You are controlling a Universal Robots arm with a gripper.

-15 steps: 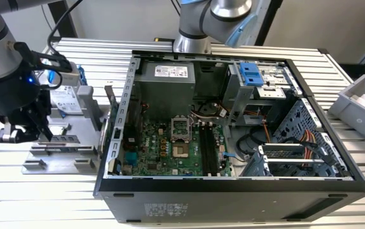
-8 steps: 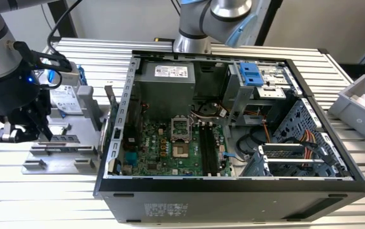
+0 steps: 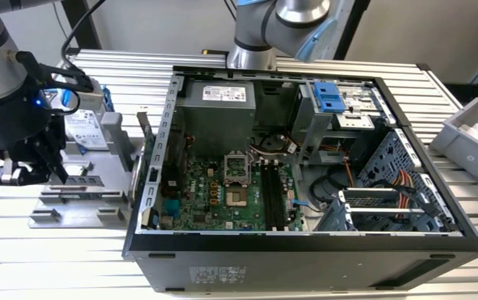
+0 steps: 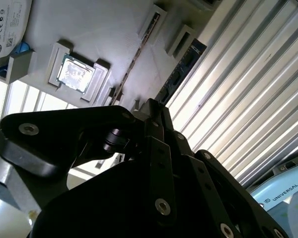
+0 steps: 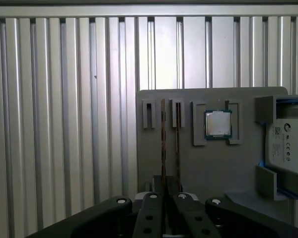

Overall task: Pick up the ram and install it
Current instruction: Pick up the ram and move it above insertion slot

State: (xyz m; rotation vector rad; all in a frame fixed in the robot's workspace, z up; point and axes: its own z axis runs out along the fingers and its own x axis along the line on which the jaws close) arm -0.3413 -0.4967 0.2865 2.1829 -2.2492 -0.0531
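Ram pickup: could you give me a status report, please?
Gripper over the grey tray, right at the ram. Ram held in the gripper above the tray, not in the case. Chip alongside, apart from it.

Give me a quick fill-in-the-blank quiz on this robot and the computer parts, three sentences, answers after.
1. In the exterior view, the tool hangs over the gray holder plate, on the exterior view's ___ of the open computer case.
2. In the first wrist view, the square chip lies between the ram and the ___.
3. The ram is held above the plate, in the tool's ___.
Missing words: left; hard drive; fingers.
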